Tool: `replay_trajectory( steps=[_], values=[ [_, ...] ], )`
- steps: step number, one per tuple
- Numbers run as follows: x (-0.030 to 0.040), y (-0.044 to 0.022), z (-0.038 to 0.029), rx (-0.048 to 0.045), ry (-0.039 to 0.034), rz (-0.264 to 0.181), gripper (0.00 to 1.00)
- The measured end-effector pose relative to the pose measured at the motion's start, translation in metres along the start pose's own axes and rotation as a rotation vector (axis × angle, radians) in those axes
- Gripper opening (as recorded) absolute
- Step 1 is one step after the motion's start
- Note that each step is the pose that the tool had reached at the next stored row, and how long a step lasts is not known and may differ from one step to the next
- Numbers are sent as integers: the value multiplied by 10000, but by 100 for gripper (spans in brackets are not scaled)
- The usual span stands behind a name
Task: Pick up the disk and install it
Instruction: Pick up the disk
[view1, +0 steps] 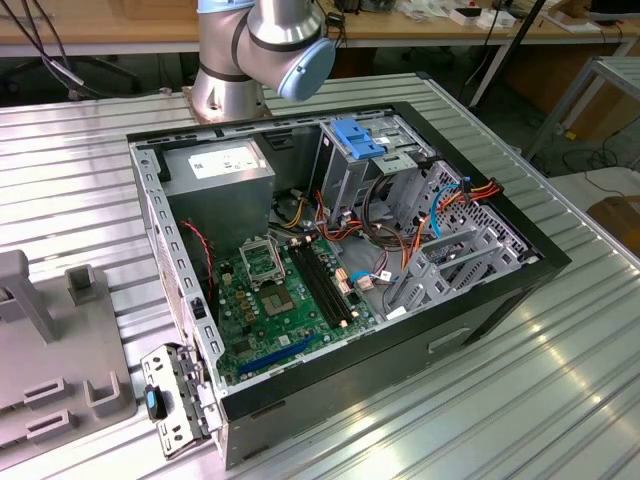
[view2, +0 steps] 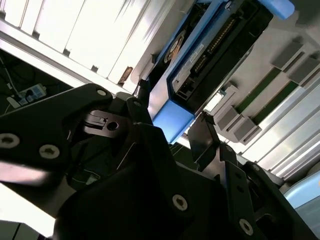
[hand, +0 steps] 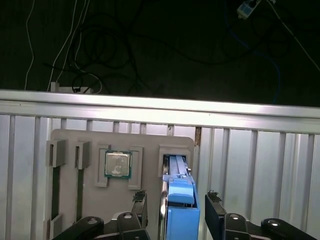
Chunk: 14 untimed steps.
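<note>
In the exterior view an open computer case (view1: 400, 365) lies on the slatted table (view1: 560, 390), a grey holder tray (view1: 60, 340) beside it and another blue carrier (view1: 355, 135) inside it. The white label (view1: 222, 160) on the power supply (view1: 225, 205) carries print too small to read.

In the second wrist view the disk (view2: 220, 45), clipped in its blue frame (view2: 172, 120), runs out between the jaws. No marking on it is legible.

In the first wrist view the disk (hand: 179, 200) stands on edge in the tray's slot (hand: 175, 152) between the released jaws, with a gap on either side. A processor chip (hand: 118, 164) lies beyond one jaw. A good grasp, I judge, means closing evenly on the frame's flat sides, square to the slot and clear of the connector.
</note>
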<state>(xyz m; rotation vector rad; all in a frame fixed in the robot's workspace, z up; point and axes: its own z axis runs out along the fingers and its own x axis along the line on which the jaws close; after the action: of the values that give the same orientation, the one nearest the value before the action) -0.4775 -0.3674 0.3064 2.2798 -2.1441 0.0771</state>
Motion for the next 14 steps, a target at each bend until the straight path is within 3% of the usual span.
replay_trajectory(
  steps=[5,6,14],
  values=[
    [1,1,9,1,-24,3,56],
    [0,1,14,0,-23,5,42],
    [0,1,30,0,-23,10,42]
  ],
)
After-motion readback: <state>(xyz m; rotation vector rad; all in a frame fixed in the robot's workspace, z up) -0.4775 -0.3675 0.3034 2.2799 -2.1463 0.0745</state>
